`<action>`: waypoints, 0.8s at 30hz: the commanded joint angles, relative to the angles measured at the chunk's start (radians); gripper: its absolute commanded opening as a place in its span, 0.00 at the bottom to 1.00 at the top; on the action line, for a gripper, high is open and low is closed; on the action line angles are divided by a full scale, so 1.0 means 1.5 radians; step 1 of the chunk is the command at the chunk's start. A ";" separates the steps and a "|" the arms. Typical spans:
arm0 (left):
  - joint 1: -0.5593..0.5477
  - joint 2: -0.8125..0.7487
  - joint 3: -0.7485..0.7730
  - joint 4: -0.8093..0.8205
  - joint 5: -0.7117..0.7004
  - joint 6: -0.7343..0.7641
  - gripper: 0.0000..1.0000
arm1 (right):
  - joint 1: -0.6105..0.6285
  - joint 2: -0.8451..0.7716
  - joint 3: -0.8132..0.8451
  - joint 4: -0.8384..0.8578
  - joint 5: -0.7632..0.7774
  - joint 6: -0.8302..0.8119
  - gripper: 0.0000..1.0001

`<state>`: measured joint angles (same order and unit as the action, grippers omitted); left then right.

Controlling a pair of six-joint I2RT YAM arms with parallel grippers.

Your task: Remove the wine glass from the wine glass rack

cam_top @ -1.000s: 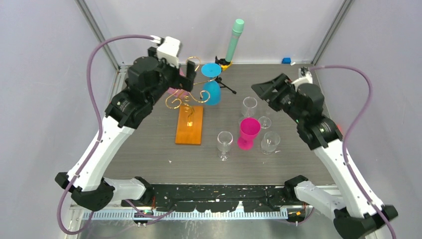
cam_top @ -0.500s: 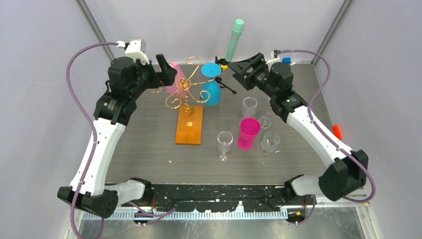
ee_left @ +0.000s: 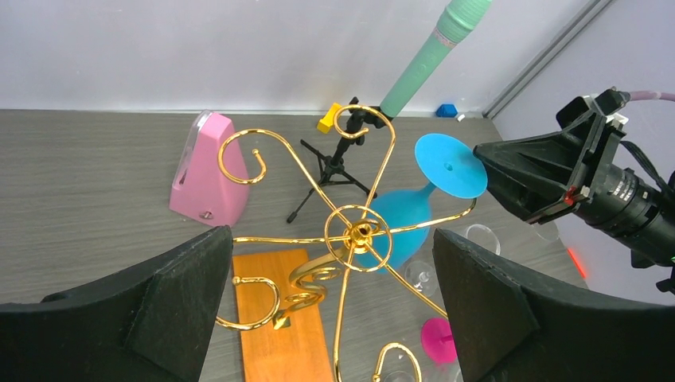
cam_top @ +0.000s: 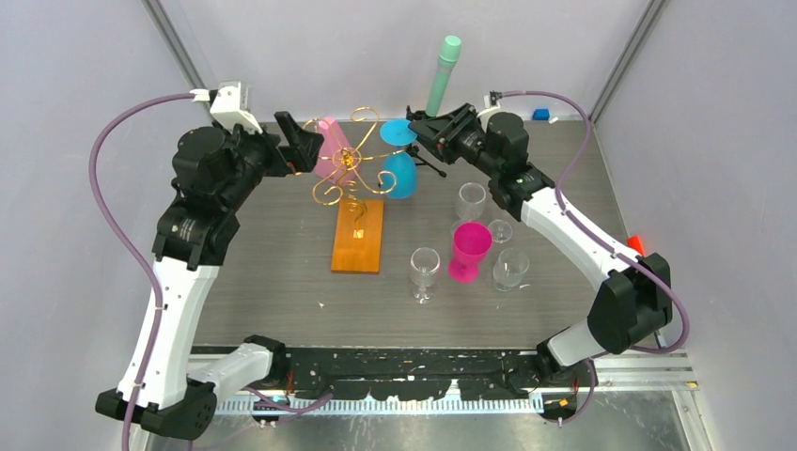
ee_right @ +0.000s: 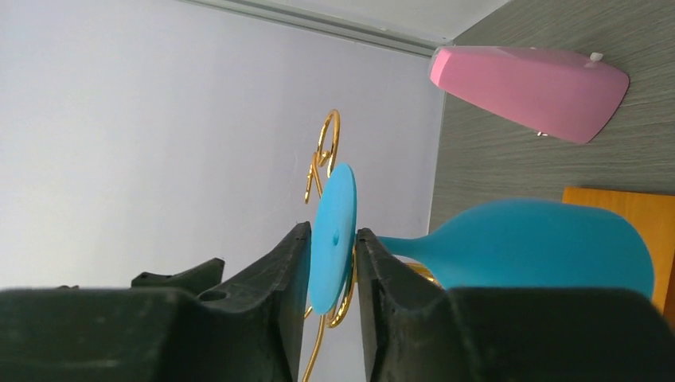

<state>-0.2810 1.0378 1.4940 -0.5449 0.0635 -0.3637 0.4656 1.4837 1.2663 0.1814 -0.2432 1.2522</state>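
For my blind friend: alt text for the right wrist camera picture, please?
The right hand has its two black fingers closely flanking the flat foot of the blue wine glass, which hangs on the gold wire rack; contact is unclear.

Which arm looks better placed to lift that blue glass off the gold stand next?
The right. The right gripper has its fingers closing around the blue wine glass's flat foot; the left gripper hangs wide open, facing the wine glass rack, holding nothing.
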 commanded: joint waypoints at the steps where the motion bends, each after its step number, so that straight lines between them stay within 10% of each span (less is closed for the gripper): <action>1: 0.003 -0.005 -0.008 0.031 0.008 0.002 1.00 | 0.003 -0.020 0.021 0.030 0.010 0.001 0.27; 8: 0.003 -0.006 -0.012 0.037 0.011 0.000 1.00 | 0.004 -0.041 0.012 0.022 0.016 0.009 0.02; 24: 0.003 -0.022 -0.027 0.052 0.010 -0.001 1.00 | 0.027 -0.123 -0.049 0.035 0.022 0.078 0.00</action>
<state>-0.2810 1.0279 1.4597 -0.5270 0.0654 -0.3637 0.4820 1.3495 1.1976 0.1799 -0.2188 1.3338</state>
